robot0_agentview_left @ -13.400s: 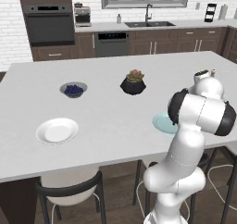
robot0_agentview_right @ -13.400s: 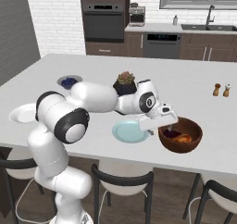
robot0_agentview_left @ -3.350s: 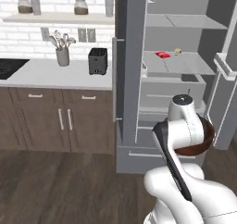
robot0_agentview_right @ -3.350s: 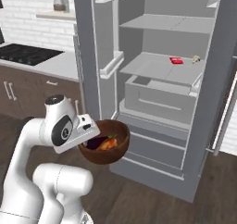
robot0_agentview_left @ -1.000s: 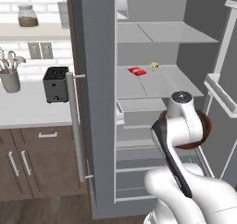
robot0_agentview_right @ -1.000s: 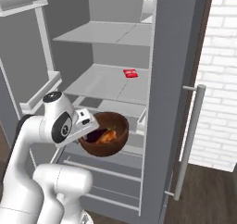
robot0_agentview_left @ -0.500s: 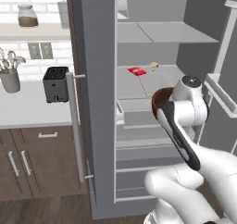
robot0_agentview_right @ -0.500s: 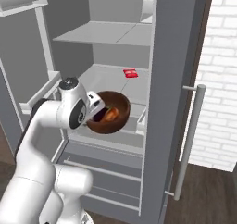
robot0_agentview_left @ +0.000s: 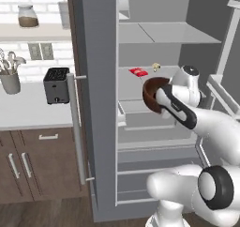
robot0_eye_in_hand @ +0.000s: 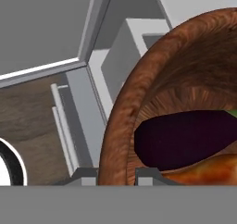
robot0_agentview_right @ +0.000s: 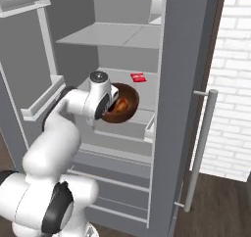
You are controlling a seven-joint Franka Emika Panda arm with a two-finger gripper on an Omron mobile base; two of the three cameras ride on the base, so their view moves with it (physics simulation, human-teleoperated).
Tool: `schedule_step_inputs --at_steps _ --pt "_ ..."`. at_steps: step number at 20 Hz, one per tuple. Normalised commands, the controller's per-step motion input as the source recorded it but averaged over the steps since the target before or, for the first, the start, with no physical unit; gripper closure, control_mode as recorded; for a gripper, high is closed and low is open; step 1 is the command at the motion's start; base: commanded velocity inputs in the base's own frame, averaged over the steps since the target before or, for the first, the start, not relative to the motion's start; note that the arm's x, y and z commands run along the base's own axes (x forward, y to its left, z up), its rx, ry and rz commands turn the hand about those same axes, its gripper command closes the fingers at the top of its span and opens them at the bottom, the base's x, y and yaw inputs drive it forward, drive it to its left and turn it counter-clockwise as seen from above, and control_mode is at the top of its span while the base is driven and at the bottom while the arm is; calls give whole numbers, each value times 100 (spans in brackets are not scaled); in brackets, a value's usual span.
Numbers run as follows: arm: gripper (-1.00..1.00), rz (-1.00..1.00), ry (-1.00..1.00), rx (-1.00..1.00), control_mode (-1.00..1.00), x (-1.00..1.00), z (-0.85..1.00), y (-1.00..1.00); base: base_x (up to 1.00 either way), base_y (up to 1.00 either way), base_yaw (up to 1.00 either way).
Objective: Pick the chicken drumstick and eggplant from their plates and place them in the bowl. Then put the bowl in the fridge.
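Reddish-brown wood is what you are looking at in the middle of both base views: the bowl (robot0_agentview_left: 152, 94) is being held up inside the open fridge (robot0_agentview_left: 154, 57), tilted somewhat so its mouth is still facing mostly upward and its rim is hanging over the middle shelf (robot0_agentview_right: 142, 84). You are seeing the gripper (robot0_eye_in_hand: 117, 174) at the bottom centre of the hand view, where its 2 grey fingertips (robot0_eye_in_hand: 86, 176) are straddling the bowl's rim, 1 outside the wall and 1 inside, so it is clamping the bowl by its edge. Inside the bowl the eggplant (robot0_eye_in_hand: 185, 139) is lying across the lower right of the hand view, dark purple and glossy, and the chicken drumstick (robot0_eye_in_hand: 208, 171) is showing as an orange-brown patch just under it, touching it. In the right base view you are catching the same orange piece in the bowl's hollow at centre. A small red packet (robot0_agentview_left: 138, 71) is lying on the shelf behind the bowl, near the upper centre of the left base view. At the left of that view a black toaster (robot0_agentview_left: 56, 85) is sitting on the pale counter (robot0_agentview_left: 23, 109), and the fridge's long bar handle (robot0_agentview_right: 200, 148) is running down the right of the right base view.
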Motion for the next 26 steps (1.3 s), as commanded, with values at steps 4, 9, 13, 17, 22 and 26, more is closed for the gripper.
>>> schedule_step_inputs --at_steps 4,9,13,17,22,26 --pt "100 1 1 -1 -100 87 14 0 0 0 0" --pt "100 0 1 0 -100 96 1 0 0 0 0" --pt "100 1 1 0 -100 64 -11 0 0 0 0" --pt "100 0 0 -4 -100 26 -37 0 0 0 0" --pt "100 0 -4 -4 -100 24 -31 0 0 0 0" --pt "100 0 -1 -1 -100 44 -3 0 0 0 0"
